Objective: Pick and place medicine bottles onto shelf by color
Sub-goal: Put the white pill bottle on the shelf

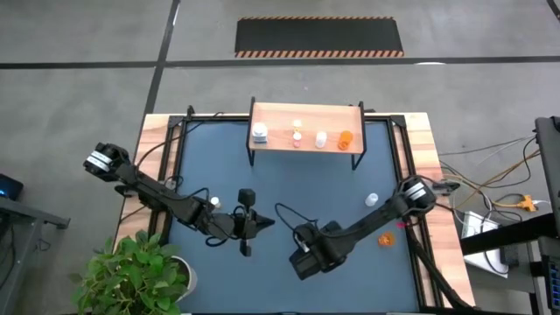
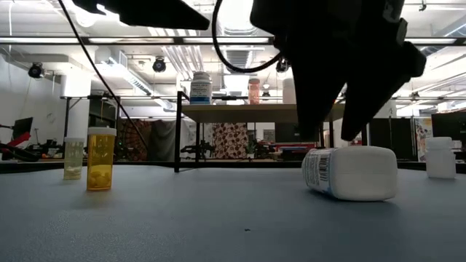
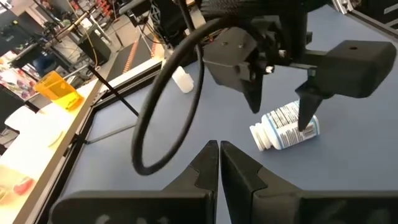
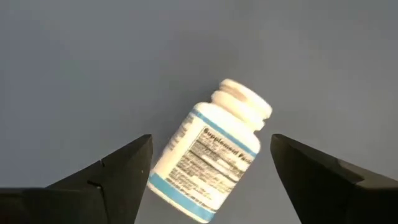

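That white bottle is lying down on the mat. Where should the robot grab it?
Probably around the middle of its labelled body, coming straight down from above. The white bottle lies on its side on the blue mat, so its round sides are free. The right gripper hangs open over it, one finger on each side.

From my L wrist cam: left gripper (image 3: 219, 163) has fingers pressed together, nothing between. Ahead, right gripper (image 3: 280, 109) hangs w/ fingers spread over a white bottle (image 3: 285, 126) lying on its side on the blue mat (image 3: 155, 112). Another small white bottle (image 3: 182, 79) sits farther off.
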### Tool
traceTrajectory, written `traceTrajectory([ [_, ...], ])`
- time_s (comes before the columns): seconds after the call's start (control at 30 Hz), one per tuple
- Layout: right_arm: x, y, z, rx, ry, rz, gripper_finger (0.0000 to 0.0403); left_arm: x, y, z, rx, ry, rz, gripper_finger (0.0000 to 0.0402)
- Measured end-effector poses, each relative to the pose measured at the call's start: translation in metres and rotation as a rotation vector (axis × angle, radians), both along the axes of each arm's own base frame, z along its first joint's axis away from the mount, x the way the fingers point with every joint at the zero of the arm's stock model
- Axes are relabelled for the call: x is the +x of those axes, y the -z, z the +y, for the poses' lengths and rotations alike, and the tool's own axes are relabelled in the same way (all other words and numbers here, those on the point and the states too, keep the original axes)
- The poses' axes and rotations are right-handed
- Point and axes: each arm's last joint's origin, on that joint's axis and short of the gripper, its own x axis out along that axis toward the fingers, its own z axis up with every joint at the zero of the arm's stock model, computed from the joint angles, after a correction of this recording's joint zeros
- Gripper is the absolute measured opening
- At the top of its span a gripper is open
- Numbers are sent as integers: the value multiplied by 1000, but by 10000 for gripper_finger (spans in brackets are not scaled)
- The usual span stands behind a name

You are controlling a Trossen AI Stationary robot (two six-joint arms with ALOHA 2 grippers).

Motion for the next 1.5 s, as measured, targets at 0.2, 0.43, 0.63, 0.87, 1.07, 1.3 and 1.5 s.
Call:
traceTrajectory([
  [0.2,1,21,3,28,56,68,307,-1,4,1,5,0,11,0],
  [0.43,1,33,2,4,57,106,300,-2,4,1,4,0,11,0],
  [0.63,-1,27,4,-13,-39,107,230,-2,4,0,-3,-1,7,0],
  [0.87,-14,-2,15,-47,-358,84,193,-3,3,-4,-8,17,0,0],
  [1.07,-25,-37,17,-27,-709,-102,193,-2,-2,-6,-17,24,-15,0],
  [1.3,-46,-49,-13,-21,-933,-394,193,1,-11,-8,-38,39,-91,0],
  [1.5,-63,-45,-42,13,-1101,-750,192,3,-18,-11,-38,111,-115,0],
])
